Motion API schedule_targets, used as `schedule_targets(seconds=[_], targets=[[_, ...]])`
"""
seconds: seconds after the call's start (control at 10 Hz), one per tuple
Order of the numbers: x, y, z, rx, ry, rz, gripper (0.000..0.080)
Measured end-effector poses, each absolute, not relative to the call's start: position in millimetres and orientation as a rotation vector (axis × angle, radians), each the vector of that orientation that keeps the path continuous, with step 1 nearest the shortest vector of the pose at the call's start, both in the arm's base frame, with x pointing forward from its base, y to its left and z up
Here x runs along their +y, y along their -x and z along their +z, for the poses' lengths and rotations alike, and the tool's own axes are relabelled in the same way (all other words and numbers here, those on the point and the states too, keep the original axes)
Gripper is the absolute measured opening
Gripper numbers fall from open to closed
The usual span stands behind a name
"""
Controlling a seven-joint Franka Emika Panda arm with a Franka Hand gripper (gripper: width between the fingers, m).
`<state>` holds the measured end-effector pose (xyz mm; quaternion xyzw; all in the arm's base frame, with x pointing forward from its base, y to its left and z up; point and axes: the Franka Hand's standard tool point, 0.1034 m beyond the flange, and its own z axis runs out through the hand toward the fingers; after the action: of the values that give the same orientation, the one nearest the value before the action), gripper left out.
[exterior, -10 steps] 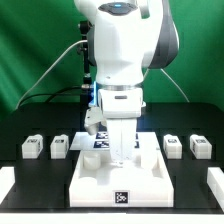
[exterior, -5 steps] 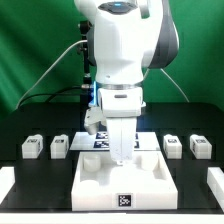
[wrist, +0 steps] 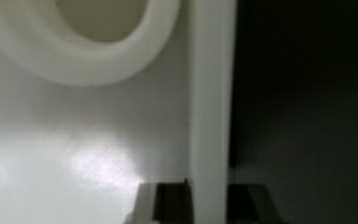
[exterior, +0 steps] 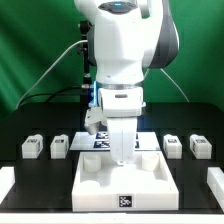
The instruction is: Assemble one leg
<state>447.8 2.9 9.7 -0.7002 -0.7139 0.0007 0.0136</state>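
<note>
Four small white legs lie on the black table, two at the exterior view's left [exterior: 32, 147] [exterior: 59, 146] and two at its right [exterior: 172, 146] [exterior: 200, 146], all apart from the gripper. My gripper [exterior: 121, 160] points straight down at the far edge of the large white square panel [exterior: 120, 185]. In the wrist view the gripper [wrist: 206, 200] has its dark fingers [wrist: 165, 203] against both sides of the panel's upright edge strip [wrist: 208, 100]. A round socket [wrist: 87, 40] of the panel shows beside it.
The marker board [exterior: 100, 141] lies just behind the panel under the arm. White frame pieces stand at the front left [exterior: 5, 182] and front right [exterior: 214, 186] corners. A green curtain hangs behind.
The panel has slid a little toward the front of the table with the gripper on its far edge. The legs have not moved.
</note>
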Motion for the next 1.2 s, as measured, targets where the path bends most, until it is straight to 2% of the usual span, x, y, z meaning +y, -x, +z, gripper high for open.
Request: schedule_targets(seconds=[0.2,0.5,1.0,1.1,1.2], targets=[[32.4,-472.9,8.3,-2.203,2.203,-0.048,0.0057],[54.6,-496.3,7.8,-2.182,2.216,-0.079,0.0057],[69.5,-496.6,6.4,-2.172,2.212,-0.074,0.0057],[67.7,-496.7,6.2,-2.168,2.216,-0.073,0.0151],[67.4,-496.7,6.1,-2.168,2.216,-0.073,0.0286]])
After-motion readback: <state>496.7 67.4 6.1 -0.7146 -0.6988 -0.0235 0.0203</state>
